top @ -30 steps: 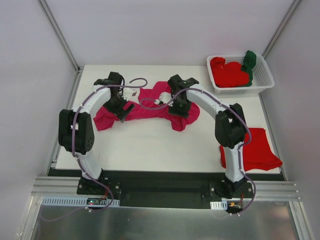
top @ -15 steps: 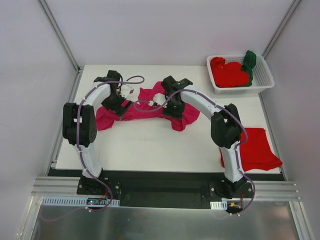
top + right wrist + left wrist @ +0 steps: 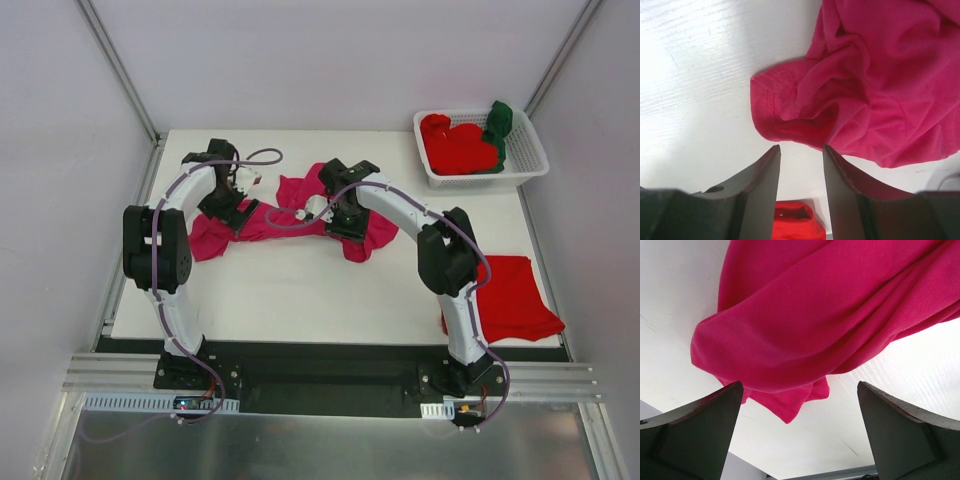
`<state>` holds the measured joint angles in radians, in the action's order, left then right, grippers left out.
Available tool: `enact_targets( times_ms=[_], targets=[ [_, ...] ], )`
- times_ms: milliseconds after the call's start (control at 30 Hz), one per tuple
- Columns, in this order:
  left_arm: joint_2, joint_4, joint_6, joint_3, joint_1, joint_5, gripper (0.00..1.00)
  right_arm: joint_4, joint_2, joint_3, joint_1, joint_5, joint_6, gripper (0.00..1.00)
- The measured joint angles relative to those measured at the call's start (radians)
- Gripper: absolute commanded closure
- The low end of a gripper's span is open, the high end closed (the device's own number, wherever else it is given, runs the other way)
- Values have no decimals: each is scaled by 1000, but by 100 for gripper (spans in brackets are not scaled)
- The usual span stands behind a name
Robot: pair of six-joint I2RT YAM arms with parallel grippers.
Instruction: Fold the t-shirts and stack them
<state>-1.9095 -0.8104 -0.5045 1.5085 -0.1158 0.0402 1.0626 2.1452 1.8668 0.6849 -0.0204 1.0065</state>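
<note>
Lying nearest, a folded red t-shirt (image 3: 515, 300) hugs the table (image 3: 300, 300) at its right edge. Mid-table sprawls the magenta t-shirt (image 3: 210, 238): left gripper (image 3: 799, 390) gaping above it, right gripper (image 3: 801, 150) narrowly parted, empty, beside its hem. Farthest, a white basket (image 3: 535, 150) holds other t-shirts (image 3: 455, 148).

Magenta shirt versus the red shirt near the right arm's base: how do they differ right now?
The magenta shirt lies crumpled across the far middle of the table; the red shirt lies flat and compact at the near right edge. The left hand and right hand are both over the magenta shirt, neither at the red shirt. Both shirts are outside the basket.
</note>
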Motion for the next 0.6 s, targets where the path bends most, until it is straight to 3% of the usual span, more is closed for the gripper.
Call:
enact_targets(
  times_ms=[200,300,333,600],
  targets=[
    [0,-2,11,25,0,-17,1,47,0,-4,0,-2,0,62],
    [0,-4,19,42,8,-31,1,75,0,-19,0,-1,-1,91],
    [0,-5,20,50,13,-38,1,80,0,-24,0,-2,0,95],
    [12,-21,26,115,46,-51,1,105,-3,-39,0,-3,-14,98]
  ],
)
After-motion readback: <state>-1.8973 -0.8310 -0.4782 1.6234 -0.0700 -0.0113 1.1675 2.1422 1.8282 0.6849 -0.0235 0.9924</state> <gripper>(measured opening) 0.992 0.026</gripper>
